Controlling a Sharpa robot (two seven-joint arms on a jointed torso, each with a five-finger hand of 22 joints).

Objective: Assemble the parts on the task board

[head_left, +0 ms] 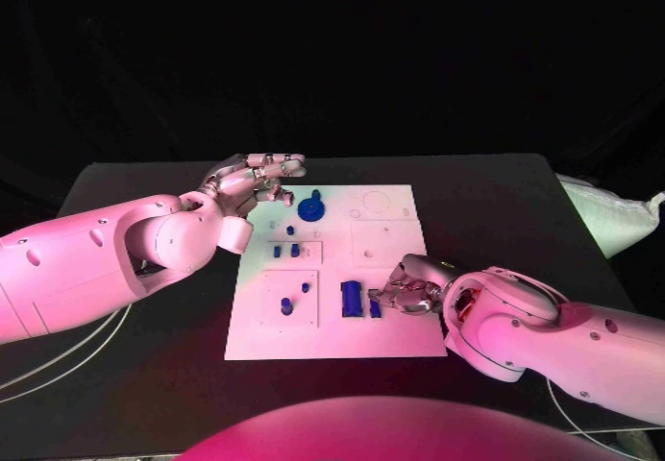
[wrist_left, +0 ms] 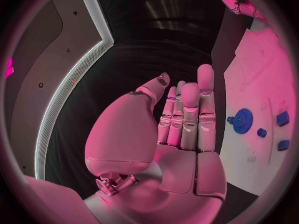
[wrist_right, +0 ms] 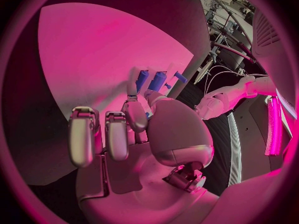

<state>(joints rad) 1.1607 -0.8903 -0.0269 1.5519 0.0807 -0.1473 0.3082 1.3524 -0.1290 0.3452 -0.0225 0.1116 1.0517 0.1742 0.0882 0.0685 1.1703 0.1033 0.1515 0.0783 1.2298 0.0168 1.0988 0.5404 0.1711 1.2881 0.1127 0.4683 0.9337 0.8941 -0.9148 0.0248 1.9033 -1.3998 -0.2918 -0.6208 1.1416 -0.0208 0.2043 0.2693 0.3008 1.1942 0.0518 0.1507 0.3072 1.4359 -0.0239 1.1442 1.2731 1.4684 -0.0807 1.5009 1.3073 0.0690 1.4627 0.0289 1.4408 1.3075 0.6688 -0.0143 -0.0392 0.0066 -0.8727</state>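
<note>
The white task board point(head_left: 395, 331) lies mid-table. On it are a blue gear point(head_left: 312, 206) at the far left, several small blue pegs point(head_left: 287, 305) down its left side, and two upright blue blocks point(head_left: 351, 298) near the middle. My right hand point(head_left: 409, 286) hovers over the board beside them. It holds nothing, and its fingers point(wrist_right: 93, 134) are curled. My left hand point(head_left: 257, 178) point(wrist_left: 187, 119) hovers at the board's far-left corner by the gear point(wrist_left: 243, 119), fingers stretched out, holding nothing.
A white bag point(head_left: 610, 216) lies at the table's right edge. Pale cables point(head_left: 56, 355) trail over the table's front left. Bare black table point(head_left: 153, 384) runs along the board's left and near sides.
</note>
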